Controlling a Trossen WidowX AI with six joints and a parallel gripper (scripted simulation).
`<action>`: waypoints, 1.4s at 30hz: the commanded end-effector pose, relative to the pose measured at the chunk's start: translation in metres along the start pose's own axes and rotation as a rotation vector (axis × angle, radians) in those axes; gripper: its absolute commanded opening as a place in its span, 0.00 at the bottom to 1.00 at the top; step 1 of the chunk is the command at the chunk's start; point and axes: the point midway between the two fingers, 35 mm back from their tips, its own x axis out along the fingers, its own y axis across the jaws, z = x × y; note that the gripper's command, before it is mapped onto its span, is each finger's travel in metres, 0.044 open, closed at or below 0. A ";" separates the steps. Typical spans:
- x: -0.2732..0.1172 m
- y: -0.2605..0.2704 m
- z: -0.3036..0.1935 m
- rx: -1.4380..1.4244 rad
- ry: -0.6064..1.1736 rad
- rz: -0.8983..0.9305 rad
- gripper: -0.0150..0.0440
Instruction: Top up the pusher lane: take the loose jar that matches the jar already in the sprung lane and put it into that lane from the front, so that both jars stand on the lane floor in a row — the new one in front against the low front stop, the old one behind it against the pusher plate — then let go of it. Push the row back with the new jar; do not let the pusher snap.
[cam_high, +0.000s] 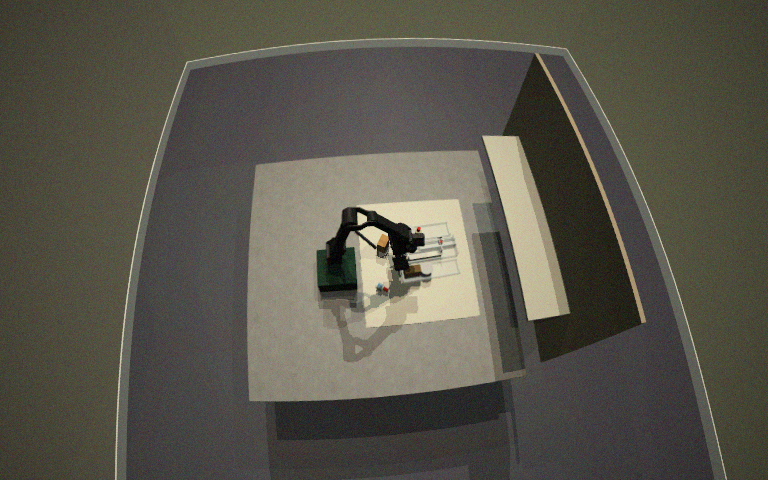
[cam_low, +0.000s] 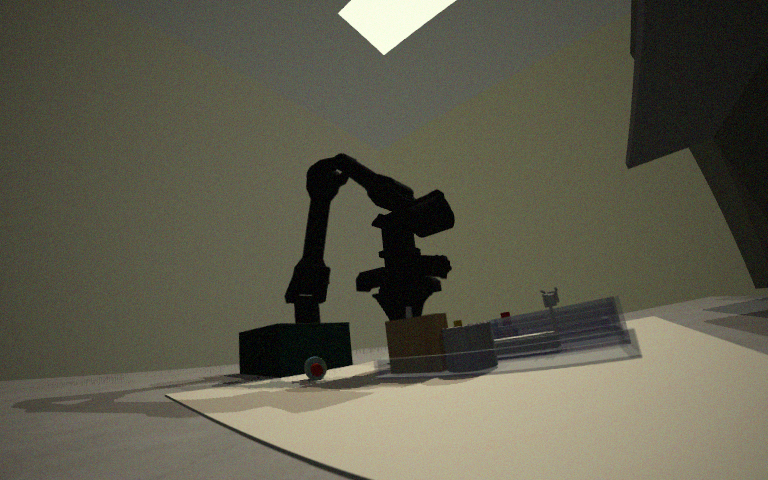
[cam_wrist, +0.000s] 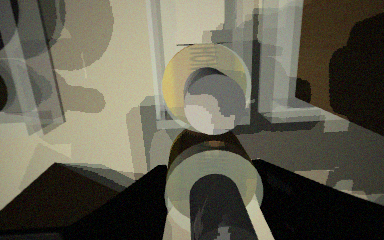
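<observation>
My gripper (cam_wrist: 209, 171) (cam_high: 400, 267) is shut on a jar (cam_wrist: 215, 205) with a pale round shoulder, dark knob-like top and amber body. The held jar is upright, just in front of the lane jar in the wrist view. The lane jar (cam_wrist: 214, 102), with a yellowish shoulder and grey top, stands between the clear walls of the sprung lane (cam_wrist: 156, 60). The two jars overlap in that view, so I cannot tell whether they touch. A thin dark edge shows behind the lane jar, perhaps the pusher plate. The held jar's base and the front stop's contact with it are hidden.
Clear neighbouring lanes stand on both sides. A brown block (cam_high: 413, 270) (cam_low: 416, 342) and a grey rounded one (cam_low: 470, 346) occupy the near lane. Another tan block (cam_high: 382, 244) stands near the arm. A pale item with a red end (cam_high: 381, 287) (cam_low: 315, 368) lies on the white sheet (cam_high: 430, 308).
</observation>
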 end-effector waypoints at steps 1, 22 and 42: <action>-0.003 0.000 0.010 0.003 -0.028 0.000 0.25; -0.004 0.000 0.020 0.003 -0.028 0.000 0.25; -0.005 0.000 0.029 0.003 -0.029 0.000 0.25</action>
